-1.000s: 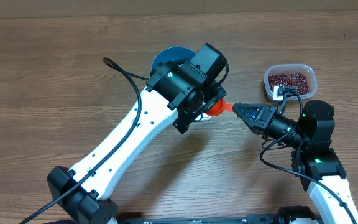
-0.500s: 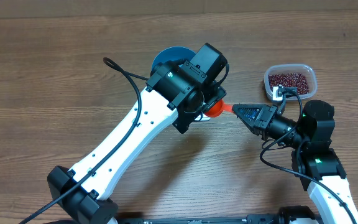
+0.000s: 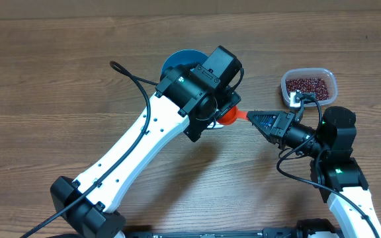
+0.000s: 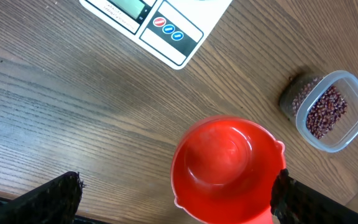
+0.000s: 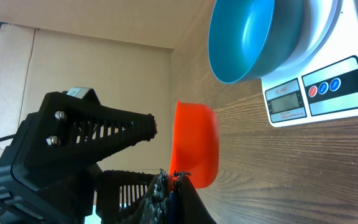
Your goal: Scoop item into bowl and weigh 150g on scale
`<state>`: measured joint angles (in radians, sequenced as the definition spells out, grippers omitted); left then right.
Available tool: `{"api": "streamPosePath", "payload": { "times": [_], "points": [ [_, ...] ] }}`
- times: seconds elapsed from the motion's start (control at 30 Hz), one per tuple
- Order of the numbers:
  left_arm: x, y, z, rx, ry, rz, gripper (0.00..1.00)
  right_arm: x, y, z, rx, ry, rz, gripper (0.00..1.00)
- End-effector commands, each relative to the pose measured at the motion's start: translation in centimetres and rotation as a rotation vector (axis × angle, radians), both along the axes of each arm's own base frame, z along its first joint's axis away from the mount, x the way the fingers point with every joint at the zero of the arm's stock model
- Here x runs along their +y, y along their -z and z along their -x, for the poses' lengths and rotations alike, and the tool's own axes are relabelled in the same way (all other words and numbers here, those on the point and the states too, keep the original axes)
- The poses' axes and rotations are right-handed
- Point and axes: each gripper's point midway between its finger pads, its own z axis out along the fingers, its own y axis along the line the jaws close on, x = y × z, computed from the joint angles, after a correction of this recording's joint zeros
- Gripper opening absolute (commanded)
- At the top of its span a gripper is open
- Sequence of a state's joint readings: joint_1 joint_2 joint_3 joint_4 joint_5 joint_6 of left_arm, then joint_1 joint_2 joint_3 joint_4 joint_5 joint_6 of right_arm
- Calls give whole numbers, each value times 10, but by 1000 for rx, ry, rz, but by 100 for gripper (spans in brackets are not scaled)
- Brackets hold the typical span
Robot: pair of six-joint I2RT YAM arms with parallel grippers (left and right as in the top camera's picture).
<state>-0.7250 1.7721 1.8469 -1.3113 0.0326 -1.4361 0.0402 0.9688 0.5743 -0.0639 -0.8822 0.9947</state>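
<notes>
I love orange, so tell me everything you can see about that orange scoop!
The orange scoop is a round, smooth cup, plastic by its look, with small lips on its rim and a short handle. It is empty, with its open side up. The right claw pinches its handle and holds it beside the blue bowl. In the overhead view the left arm hides part of it.
</notes>
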Motion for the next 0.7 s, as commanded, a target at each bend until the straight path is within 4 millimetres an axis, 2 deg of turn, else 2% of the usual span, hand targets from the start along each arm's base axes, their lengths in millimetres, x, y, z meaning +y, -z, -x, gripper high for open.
{"api": "streamPosePath", "payload": {
  "times": [0.0,0.47,0.67],
  "points": [
    [2,4,-1,-6,15,-25,100,1,-13,-3,-38,2,1,4],
    [2,4,-1,-6,14,-24,99,-2,-10,-5,-71,8,43,4],
    [2,4,-1,-6,14,-24,100,-12,4,-12,-39,79,96,4]
  ]
}}
